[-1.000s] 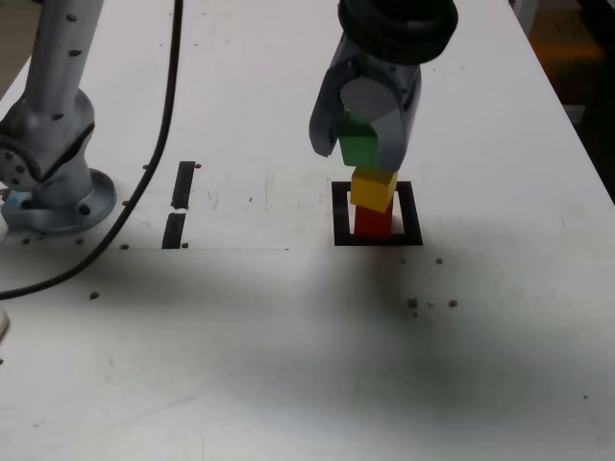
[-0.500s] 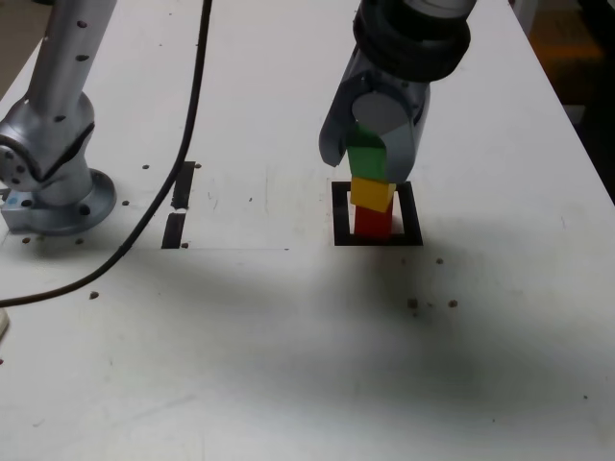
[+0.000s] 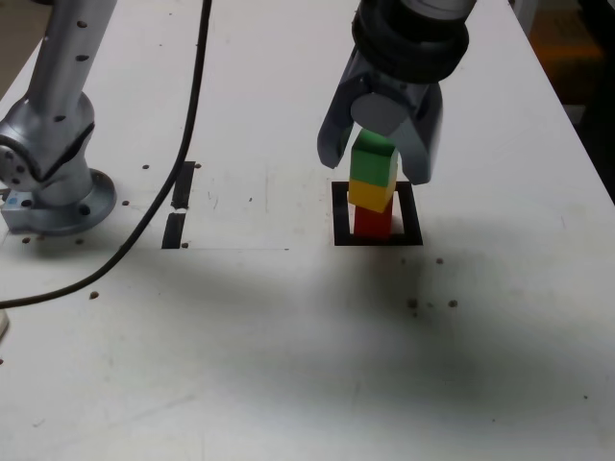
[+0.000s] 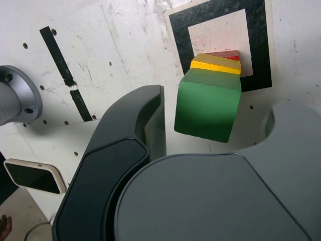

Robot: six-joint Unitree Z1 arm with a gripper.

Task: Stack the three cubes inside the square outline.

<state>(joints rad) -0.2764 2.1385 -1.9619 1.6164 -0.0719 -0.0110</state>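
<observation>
Light falls from overhead and behind the arm, bright on the white table. A broad soft shadow darkens the near half in the exterior view. That view is slightly soft and grainy. The wrist view is sharper, evenly lit, without glare.

The red cube sits inside the square outline, a black frame with a white centre; the yellow cube rests on it, slightly askew; the green cube tops the stack, upright.
</observation>
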